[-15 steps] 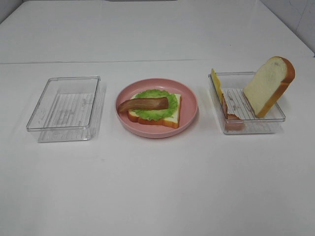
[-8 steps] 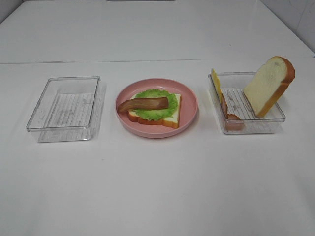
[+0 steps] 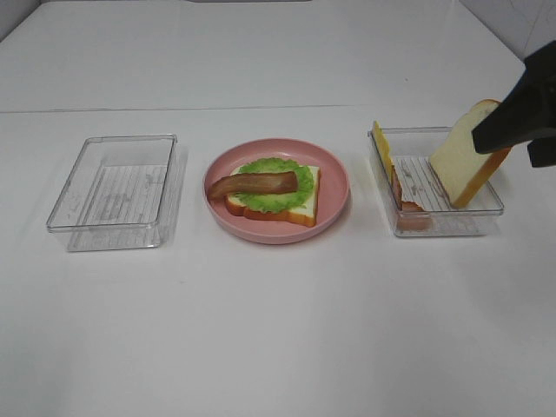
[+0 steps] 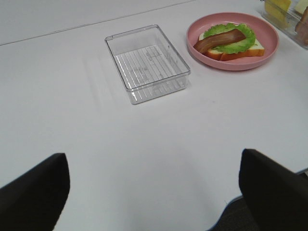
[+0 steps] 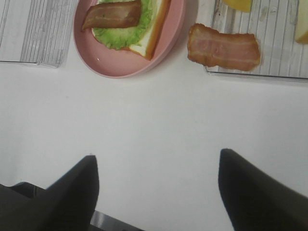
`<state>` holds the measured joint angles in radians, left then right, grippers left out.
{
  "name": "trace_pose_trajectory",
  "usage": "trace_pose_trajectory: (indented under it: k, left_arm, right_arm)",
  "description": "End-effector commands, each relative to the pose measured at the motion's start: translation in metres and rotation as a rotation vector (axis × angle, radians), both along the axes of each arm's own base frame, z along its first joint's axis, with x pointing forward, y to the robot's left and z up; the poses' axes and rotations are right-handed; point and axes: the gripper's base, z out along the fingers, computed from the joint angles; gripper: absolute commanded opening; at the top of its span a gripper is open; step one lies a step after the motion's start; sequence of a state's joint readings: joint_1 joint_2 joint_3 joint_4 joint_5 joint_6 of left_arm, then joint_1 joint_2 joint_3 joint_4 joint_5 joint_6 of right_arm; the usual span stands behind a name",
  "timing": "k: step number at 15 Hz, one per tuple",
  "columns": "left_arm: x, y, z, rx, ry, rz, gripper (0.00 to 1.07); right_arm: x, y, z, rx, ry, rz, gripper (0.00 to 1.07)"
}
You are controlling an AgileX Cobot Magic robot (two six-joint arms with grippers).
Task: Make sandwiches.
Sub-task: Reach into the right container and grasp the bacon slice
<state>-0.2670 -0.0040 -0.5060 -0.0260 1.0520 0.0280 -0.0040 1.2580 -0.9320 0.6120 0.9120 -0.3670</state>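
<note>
Reddish ham [image 5: 224, 48] looks light, thin, probably floppy: pinch one free edge. Right gripper [image 5: 158, 187] gapes empty, left gripper [image 4: 154, 187] too.

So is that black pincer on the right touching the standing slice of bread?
Apart. The right wrist view shows the right pincer open over bare table, with the bread slice far ahead in its clear tray; the high view only overlaps them.
</note>
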Motion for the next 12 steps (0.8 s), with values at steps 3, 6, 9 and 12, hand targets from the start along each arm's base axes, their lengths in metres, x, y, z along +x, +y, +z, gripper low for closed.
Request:
trace_pose_trajectory:
  k: [3,6,9,12]
  left_arm:
    - [-0.003,0.001,-0.001,-0.009,-0.031,0.003,0.9]
    - [-0.003,0.001,-0.001,-0.009,-0.031,0.003,0.9]
    - [-0.003,0.001,-0.001,-0.009,-0.031,0.003,0.9]
    - [-0.003,0.001,-0.001,-0.009,-0.031,0.003,0.9]
  right_arm:
    - [0.052,0.026,-0.005,-0.045,0.036,0.109,0.67]
    - [0.078,0.045,-0.017,-0.114,0.128,0.1,0.67]
    - [0.109,0.061,-0.036,-0.225,0.216,0.089,0.67]
    - [0.144,0.067,-0.061,-0.246,0.283,0.091,0.66]
